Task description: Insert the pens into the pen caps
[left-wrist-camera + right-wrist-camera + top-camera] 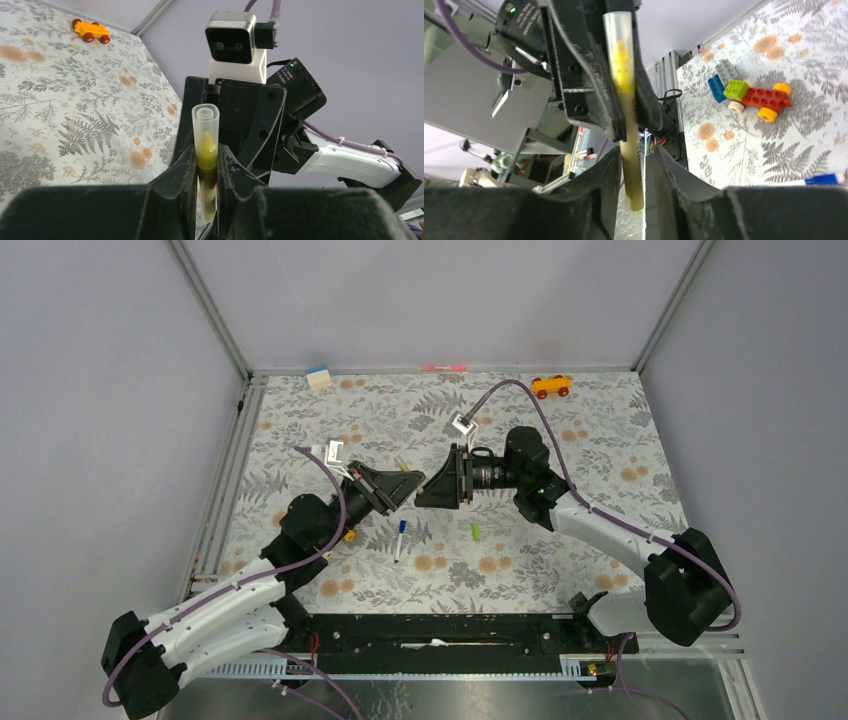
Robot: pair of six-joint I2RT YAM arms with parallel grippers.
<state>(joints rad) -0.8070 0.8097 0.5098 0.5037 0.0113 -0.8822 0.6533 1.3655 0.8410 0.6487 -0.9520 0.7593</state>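
Observation:
My left gripper [206, 150] is shut on the pale yellow pen [206, 165]. A clear cap [205, 122] sits over the pen's yellow tip and sticks out past the fingers. In the right wrist view the pen's tan barrel [631, 165] hangs between the fingers of my right gripper [634, 152]; it lies against one finger, with a gap to the other. Both grippers [412, 480] [425, 496] meet above mid-table. A white pen with a dark blue end [400, 538] and a lime green cap [475, 531] lie on the mat. A pink-red pen [443, 368] lies at the back edge.
An orange toy car [551, 387] stands at the back right and a white-blue block [318, 378] at the back left. A toy of red, green, yellow and blue bricks [759, 97] sits near the left arm. Grey walls and an aluminium frame enclose the flowered mat [600, 440].

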